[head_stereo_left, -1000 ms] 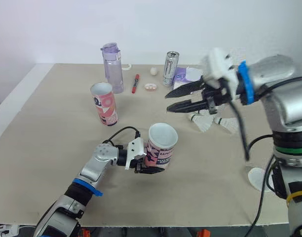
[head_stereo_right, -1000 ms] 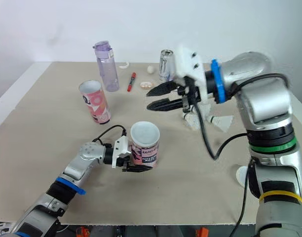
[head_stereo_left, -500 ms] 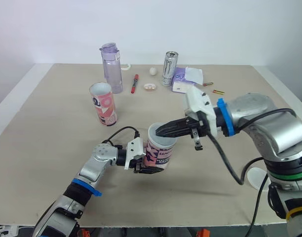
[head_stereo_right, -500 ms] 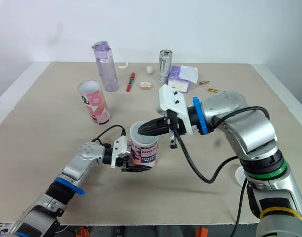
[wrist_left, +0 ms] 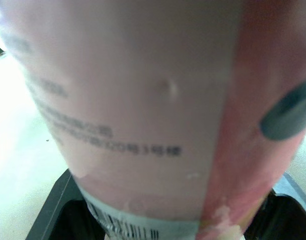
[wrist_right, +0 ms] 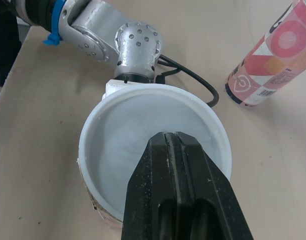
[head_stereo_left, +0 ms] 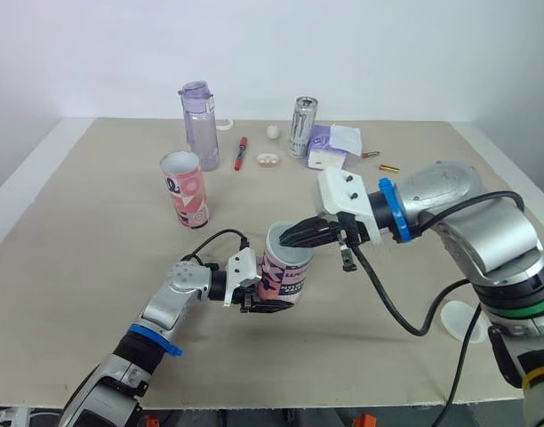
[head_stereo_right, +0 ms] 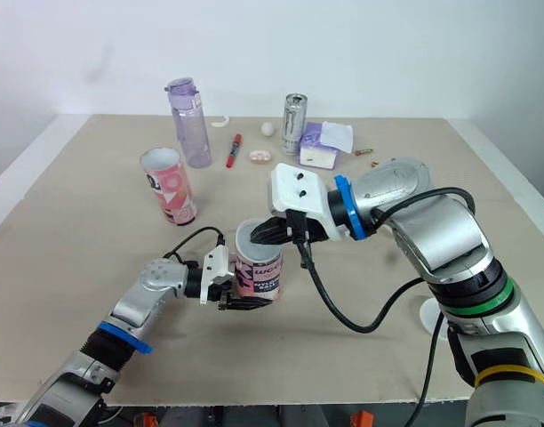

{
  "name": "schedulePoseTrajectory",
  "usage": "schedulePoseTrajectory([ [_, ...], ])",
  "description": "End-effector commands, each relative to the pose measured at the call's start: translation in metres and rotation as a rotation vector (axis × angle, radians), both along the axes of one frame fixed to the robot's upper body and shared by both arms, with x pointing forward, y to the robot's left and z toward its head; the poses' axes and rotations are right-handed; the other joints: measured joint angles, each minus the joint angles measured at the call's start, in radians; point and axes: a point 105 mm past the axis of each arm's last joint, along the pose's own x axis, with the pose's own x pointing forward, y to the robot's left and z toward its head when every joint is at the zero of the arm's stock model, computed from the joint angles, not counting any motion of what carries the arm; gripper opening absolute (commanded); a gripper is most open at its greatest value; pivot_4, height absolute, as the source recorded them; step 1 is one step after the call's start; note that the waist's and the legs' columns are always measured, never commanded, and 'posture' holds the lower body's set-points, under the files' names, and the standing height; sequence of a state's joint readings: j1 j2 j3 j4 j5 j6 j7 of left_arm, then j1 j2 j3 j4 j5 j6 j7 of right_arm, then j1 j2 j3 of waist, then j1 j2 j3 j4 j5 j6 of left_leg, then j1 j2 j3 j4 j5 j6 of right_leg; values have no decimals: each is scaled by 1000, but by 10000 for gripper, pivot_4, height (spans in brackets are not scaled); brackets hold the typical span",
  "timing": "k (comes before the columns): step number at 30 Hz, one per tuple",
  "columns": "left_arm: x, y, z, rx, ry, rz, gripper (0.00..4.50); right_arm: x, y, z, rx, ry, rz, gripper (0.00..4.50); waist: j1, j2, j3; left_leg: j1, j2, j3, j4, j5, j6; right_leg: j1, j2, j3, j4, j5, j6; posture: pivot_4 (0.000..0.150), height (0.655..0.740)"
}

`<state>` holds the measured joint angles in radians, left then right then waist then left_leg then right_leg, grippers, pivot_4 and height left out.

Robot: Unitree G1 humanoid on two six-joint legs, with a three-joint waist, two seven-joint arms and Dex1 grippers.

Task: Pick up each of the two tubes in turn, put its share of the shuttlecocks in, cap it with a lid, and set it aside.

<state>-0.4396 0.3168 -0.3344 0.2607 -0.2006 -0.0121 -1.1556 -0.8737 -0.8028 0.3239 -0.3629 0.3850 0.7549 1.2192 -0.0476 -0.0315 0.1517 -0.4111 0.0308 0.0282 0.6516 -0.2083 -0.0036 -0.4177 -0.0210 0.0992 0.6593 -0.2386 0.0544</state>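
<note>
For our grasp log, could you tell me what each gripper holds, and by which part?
The left gripper clamps the pink tube by its lower body, near the base. The right gripper, shut at the tube's mouth, holds nothing visible.

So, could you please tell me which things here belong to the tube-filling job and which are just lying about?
Job: held tube in the left claw; right claw at its mouth; second tube; white lid.
Lying about: water bottle; drink can; red pen; tissue pack; small ball.
</note>
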Motion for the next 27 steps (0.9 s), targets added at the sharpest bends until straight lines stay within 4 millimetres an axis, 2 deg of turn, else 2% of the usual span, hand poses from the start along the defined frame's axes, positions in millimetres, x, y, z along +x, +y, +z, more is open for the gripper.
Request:
schedulePoseTrajectory([
  [1, 2, 14, -22, 80, 62, 58, 28579, 2, 1, -32, -80, 119, -31, 463, 0, 0, 0, 1, 0, 0, -1, 0, 0, 1, 0, 0, -1, 0, 0, 1500, 7400],
  [5, 2, 14, -22, 80, 63, 60, 28579, 0, 11, -33, -22, 195, -42, 463, -2, -4, -5, 10, 1, 1, -13, 0, 0, 9, -2, -3, -13, 2, -2, 1500, 7400],
  [9, 2, 15, -23, 82, 62, 64, 28579, -4, 24, -20, 74, 266, -38, 463, -2, -5, -5, 11, 3, 0, -14, 0, 0, 10, -2, -5, -13, 4, -5, 1500, 7400],
  [22, 3, 16, -24, 85, 64, 70, 28579, -3, 13, -54, -140, 253, -54, 463, -1, -3, -7, 10, 8, -1, -14, -1, -1, 6, -5, -18, -15, 5, -8, 1500, 7400],
  [27, 3, 15, -24, 84, 64, 72, 28579, -1, 12, -60, -175, 262, -61, 463, -1, -4, -12, 11, 9, -1, -14, -2, -3, 6, -10, -24, -16, 5, -8, 1500, 7400],
])
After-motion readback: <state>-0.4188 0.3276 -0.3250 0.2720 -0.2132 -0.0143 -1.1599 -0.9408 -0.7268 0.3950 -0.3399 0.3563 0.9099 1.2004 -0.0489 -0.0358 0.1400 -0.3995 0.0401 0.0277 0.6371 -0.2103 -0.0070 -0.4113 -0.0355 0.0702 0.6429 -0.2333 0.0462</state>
